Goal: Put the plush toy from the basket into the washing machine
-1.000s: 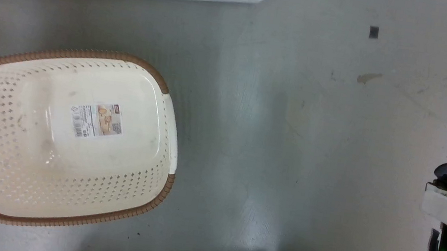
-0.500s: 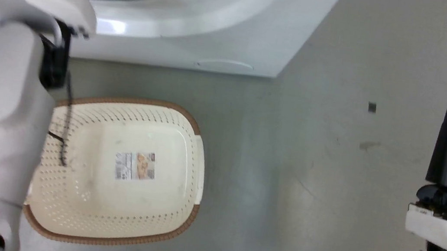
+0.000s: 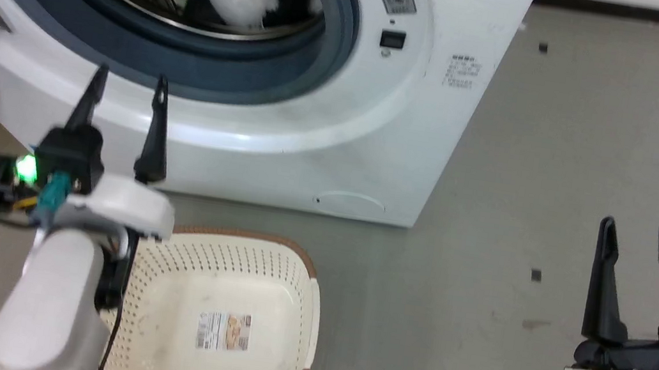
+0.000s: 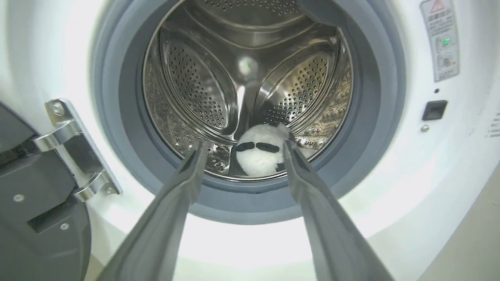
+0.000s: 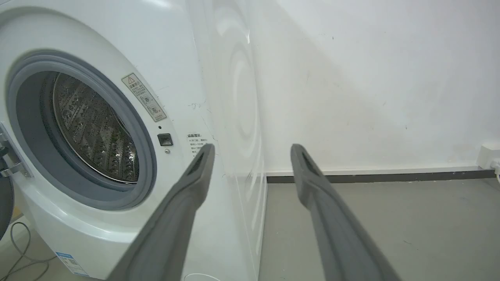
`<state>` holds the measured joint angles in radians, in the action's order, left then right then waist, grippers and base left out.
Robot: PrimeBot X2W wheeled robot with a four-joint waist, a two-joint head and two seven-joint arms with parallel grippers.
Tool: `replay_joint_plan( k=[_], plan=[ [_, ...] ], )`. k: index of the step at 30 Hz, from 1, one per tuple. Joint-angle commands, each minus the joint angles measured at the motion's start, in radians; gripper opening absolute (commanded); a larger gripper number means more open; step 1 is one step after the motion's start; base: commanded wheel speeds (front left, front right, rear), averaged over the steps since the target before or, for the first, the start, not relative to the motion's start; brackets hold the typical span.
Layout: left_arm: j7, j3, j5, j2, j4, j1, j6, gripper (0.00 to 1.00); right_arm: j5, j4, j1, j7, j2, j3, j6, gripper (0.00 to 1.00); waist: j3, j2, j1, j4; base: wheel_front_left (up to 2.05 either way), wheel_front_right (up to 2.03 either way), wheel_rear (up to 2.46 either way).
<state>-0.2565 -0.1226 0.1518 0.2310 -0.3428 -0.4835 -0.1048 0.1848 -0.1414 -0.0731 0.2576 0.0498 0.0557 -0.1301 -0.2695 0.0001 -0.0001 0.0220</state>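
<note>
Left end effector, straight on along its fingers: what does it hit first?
Left end effector lines up with the plush toy low in the washing machine drum. Depth unclear; the grey gasket lower lip could come first.

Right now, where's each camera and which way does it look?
Head view: on the head, looking down at the washing machine and basket; both jaws open.
Left wrist view: left wrist, looking into the drum at the plush toy; left jaws apart.
Right wrist view: right wrist, facing the machine's front; right jaws apart.
Head and left wrist share the toy.
</note>
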Motion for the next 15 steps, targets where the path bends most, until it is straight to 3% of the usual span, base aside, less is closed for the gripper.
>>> replay_joint_plan(
  k=[1, 15],
  plan=[
    [-0.005, 0.003, -0.007, -0.004, 0.013, 0.018, 0.002, 1.00, -0.006, 0.003, 0.015, 0.004, 0.000, -0.002, -0.001, 1.00, 0.055, -0.0001, 0.0001, 0.016, 0.00, 0.00, 0.00],
    [-0.005, 0.028, -0.078, -0.067, 0.144, 0.334, 0.018, 1.00, -0.002, 0.053, 0.122, 0.004, 0.000, 0.006, -0.001, 1.00, 0.188, -0.0001, 0.0001, 0.030, 0.00, 0.00, 0.00]
  ],
)
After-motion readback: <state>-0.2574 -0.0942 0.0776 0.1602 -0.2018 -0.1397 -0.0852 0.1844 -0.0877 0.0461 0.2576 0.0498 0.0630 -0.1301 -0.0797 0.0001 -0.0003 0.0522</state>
